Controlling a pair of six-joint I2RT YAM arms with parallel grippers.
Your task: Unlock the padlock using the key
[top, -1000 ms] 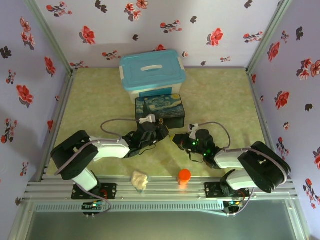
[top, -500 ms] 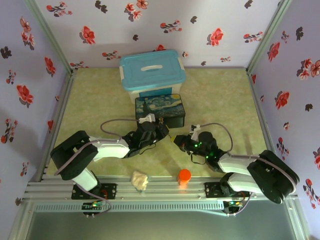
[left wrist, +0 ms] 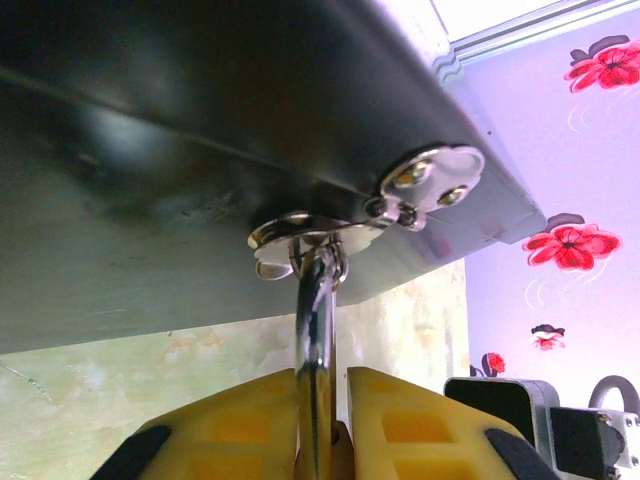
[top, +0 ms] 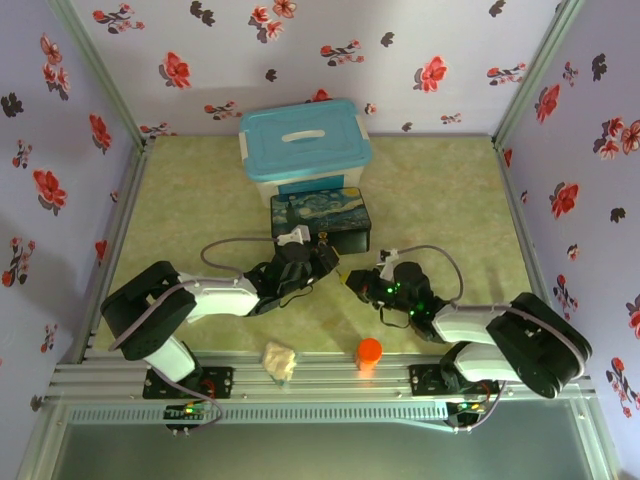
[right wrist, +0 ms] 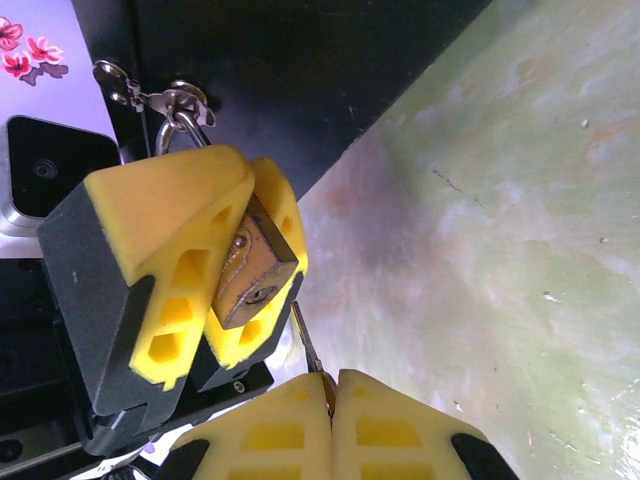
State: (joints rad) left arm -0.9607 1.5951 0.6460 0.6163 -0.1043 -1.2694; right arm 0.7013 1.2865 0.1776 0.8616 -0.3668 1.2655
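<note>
Above green matting (right wrist: 500, 200), the left gripper (left wrist: 322, 410) is clamping the padlock (right wrist: 250, 272) hanging from the tin box (right wrist: 300, 60) latch (right wrist: 150, 98), while the right gripper (right wrist: 332, 395) is pinching the key (right wrist: 308, 350) just short of the keyhole (right wrist: 262, 295), leaving insertion and turning undone.

Padlock (right wrist: 252, 272): brushed brass w/ shiny steel shackle (left wrist: 315, 335); tin box (left wrist: 200, 120): glossy dark metal.

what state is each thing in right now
tin box: lid shut
plastic bin: lid on
padlock: shackle hooked through tin box latch
key: outside keyhole, tip near padlock
left gripper: shut on padlock
right gripper: shut on key
</note>
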